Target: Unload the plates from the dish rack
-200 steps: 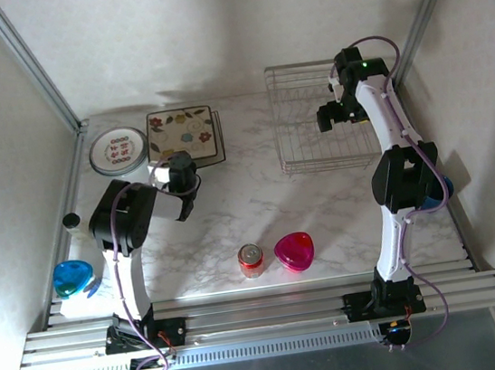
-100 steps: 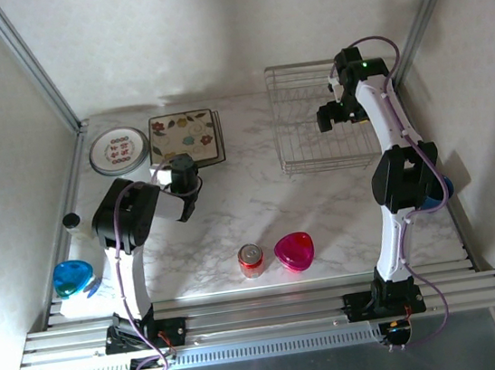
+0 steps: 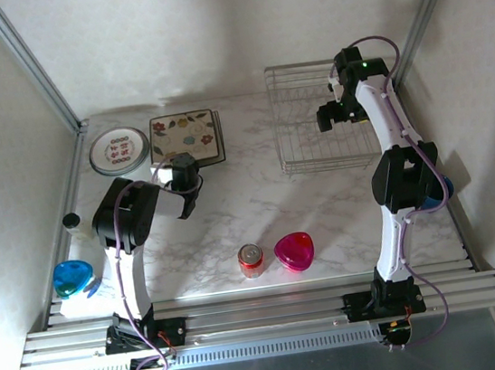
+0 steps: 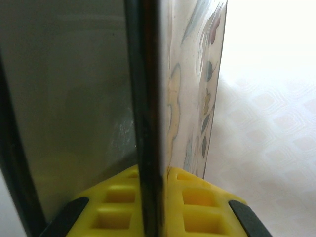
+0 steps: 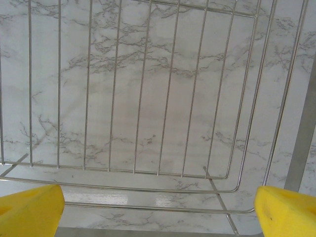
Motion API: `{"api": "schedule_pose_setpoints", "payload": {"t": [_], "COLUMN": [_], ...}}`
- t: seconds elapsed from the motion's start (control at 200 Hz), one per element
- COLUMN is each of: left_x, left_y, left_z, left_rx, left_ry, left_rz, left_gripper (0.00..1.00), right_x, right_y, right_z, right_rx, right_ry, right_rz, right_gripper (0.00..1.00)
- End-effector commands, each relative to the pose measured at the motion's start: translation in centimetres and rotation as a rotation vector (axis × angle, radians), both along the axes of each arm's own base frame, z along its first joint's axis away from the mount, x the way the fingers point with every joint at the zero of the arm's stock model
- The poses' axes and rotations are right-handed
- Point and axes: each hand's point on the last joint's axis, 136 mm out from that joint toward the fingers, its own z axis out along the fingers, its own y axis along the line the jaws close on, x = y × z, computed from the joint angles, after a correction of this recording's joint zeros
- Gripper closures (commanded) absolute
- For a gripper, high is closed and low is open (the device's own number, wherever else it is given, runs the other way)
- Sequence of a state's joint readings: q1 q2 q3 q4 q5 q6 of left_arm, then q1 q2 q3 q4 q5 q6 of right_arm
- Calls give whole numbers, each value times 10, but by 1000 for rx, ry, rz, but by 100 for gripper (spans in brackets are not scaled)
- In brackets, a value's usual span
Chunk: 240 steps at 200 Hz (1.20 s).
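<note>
Near the front edge of the marble-patterned table (image 3: 260, 211), a red drink can (image 3: 251, 260) stands just beside a pink heart-shaped dish (image 3: 294, 251), with a blue object (image 3: 72, 276) well apart at the far left. Farther in, the left gripper (image 3: 183, 170) is clenched on the near edge of a square floral plate (image 3: 185, 136), which is being lowered onto another square plate left of centre. The left wrist camera looks along that plate (image 4: 197, 98) edge-on, its dark brown rim pinched between the gripper's (image 4: 150, 200) yellow fingers (image 4: 197, 202). Just to the left of the square plate, a round plate (image 3: 119, 151) with red motifs and a greenish rim rests flat near the back left corner.

At the back right stands the wire dish rack (image 3: 312, 154), well apart from the plates. The right gripper (image 3: 334, 116) hangs above it with its jaws released and spread wide. In the right wrist view the gripper (image 5: 158, 212) looks straight down, its yellow fingertips (image 5: 29, 210) far apart over the rack's (image 5: 141, 98) wire floor and the marble beneath.
</note>
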<state>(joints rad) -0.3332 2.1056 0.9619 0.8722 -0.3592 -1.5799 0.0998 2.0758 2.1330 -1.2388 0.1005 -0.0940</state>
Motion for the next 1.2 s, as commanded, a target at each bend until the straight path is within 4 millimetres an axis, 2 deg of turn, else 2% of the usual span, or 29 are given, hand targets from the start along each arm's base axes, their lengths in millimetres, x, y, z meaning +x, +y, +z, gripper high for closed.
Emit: {"api": "schedule_pose_setpoints", "payload": {"t": [0.0,0.235,0.39,0.881,1.196], "left_x": [19,20,21,19,21], "left_y": [-9,-10,-11,-11,-12], "left_z": [69,66,65,70,77], "left_rx": [-85,-70,-63,-24,0], "left_ry": [-212,-183,-167,-129,-107], "left_rz": [14,9,6,-7,-22], "left_gripper": [100,100,90,73,57], "right_x": [-3,-2,-2,-1,0], "right_y": [4,4,5,6,8], "right_z": [2,1,1,1,2], "right_rx": [16,16,17,19,22], "right_ry": [-3,-3,-2,-7,-9], "right_rz": [21,21,23,23,27], "right_gripper": [1,1,1,1,1]}}
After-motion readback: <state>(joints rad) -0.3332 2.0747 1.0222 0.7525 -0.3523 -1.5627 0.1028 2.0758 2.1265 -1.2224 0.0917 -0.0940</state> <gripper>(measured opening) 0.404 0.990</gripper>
